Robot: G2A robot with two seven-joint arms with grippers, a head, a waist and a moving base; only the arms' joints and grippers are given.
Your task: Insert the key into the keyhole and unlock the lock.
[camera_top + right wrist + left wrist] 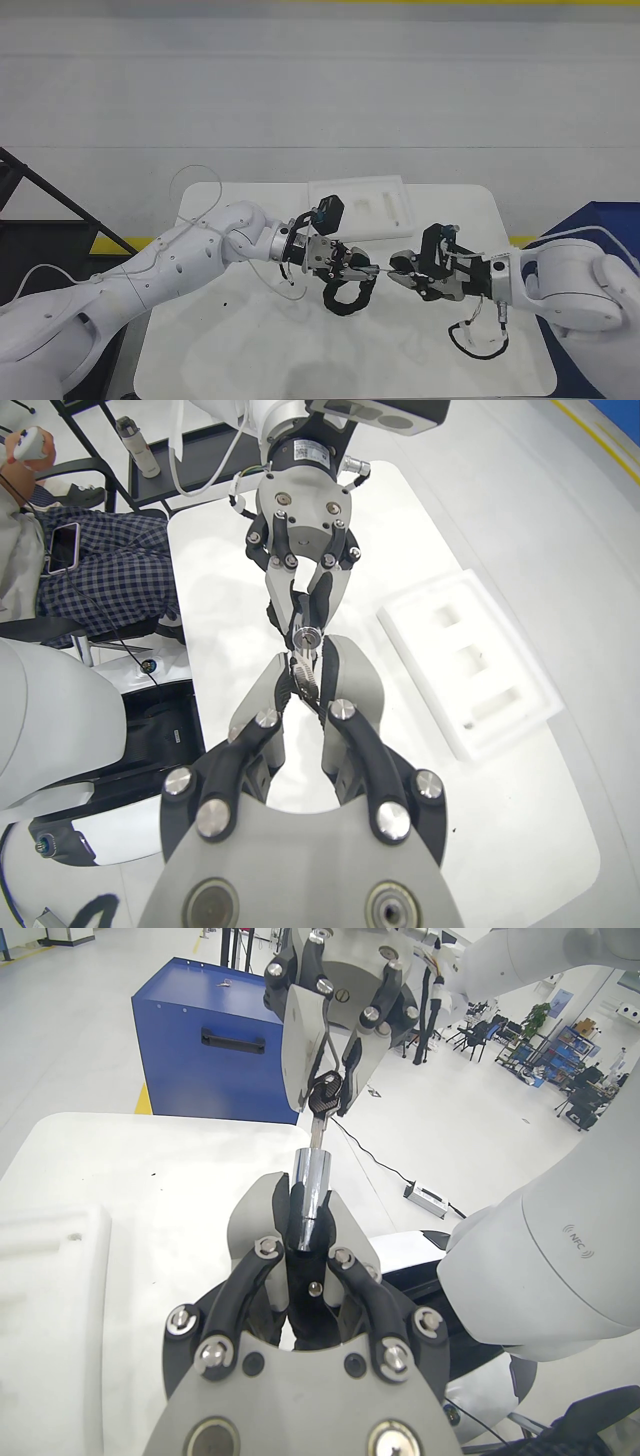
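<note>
Locate the lock (312, 1178) at the centre of the left wrist view. It is a polished chrome cylinder on a black body. The left gripper (305, 1200) is clamped on that black body, and the cylinder stands out beyond its fingertips. In the top view, a black cable loop (350, 297) hangs from the lock just below the centre of the frame.

The key (325, 1095) has a black textured head and a plain metal blade. The right gripper (324, 1098) pinches the head between both fingers, in the upper middle of the left wrist view. A thin wire loop (332, 1050) rises from the head between those fingers. The blade lines up with the cylinder and meets its end face. You cannot read how deep it sits.

The two grippers face each other tip to tip in the middle of the top view, held above the table (250, 350). Bare tabletop lies beneath them and across the lower half of the frame. The white foam tray (365, 205) sits at the table's upper edge, near the left gripper but apart from it. It has several rectangular recesses.

The table is white with rounded corners. A blue cabinet (200, 1053) stands beyond the table at the upper left of the left wrist view, on a pale grey floor (75, 1003).
</note>
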